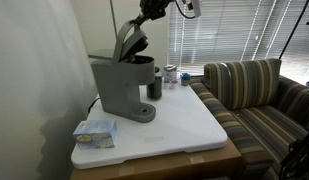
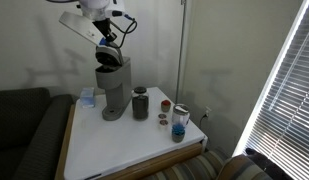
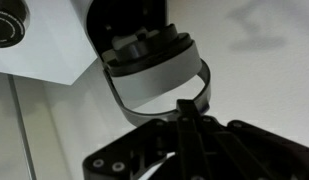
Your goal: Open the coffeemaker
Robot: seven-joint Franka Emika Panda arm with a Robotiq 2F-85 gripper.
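Note:
The grey boxy coffeemaker [image 1: 120, 88] stands at the back of the white table [image 1: 184, 125] and also shows in an exterior view [image 2: 112, 92]. Its dark hinged lid [image 1: 130, 42] is tilted up steeply, so the top is open. My gripper [image 1: 144, 22] is at the raised lid from above in both exterior views [image 2: 107, 42]. In the wrist view the fingers [image 3: 188, 108] are pressed together, with their tips against the lid's curved loop handle [image 3: 159, 88]. Nothing is clamped between them.
A dark lidded jar stands beside the machine, with small jars [image 1: 171, 74] behind it. A blue-and-white box [image 1: 94, 131] lies at a table corner. A striped couch [image 1: 259, 95] adjoins the table and window blinds hang behind it.

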